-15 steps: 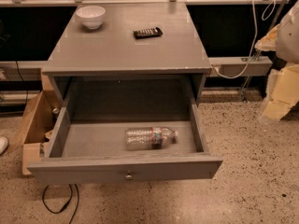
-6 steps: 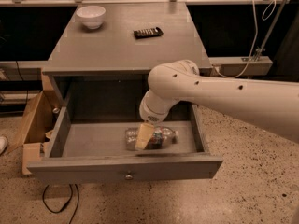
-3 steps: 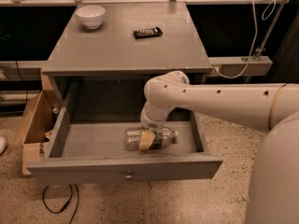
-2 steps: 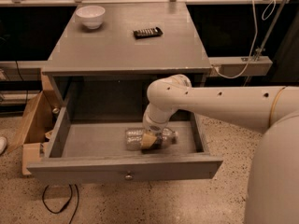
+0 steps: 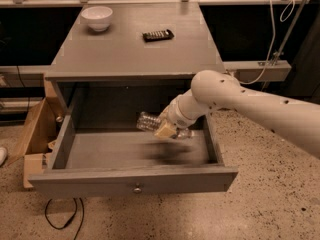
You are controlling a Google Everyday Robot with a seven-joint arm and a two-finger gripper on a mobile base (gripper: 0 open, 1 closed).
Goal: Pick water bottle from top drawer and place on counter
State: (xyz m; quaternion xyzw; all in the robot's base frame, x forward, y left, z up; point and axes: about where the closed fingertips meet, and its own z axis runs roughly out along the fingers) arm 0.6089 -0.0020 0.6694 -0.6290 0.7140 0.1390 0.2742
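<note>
Lifting underway: top drawer [image 5: 135, 176] open, water bottle [image 5: 148, 122] no longer lying on its floor as a moment ago, now raised above it, slightly tilted. Gripper [image 5: 165, 129] jaws clamped across the bottle's middle, ends sticking out both sides. Grasp looks done; counter [image 5: 125, 51] behind is next, remote [image 5: 158, 34] and bowl [image 5: 97, 17] near its back.

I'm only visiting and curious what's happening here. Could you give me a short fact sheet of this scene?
tool: inside the open drawer, shut on the bottle
bottle: tilted, appears raised off the drawer floor
drawer: pulled fully out, knob on its front
counter: holds a bowl at the back and a remote
floor: box beside the cabinet
task stage: bottle grasped, not yet on the counter
</note>
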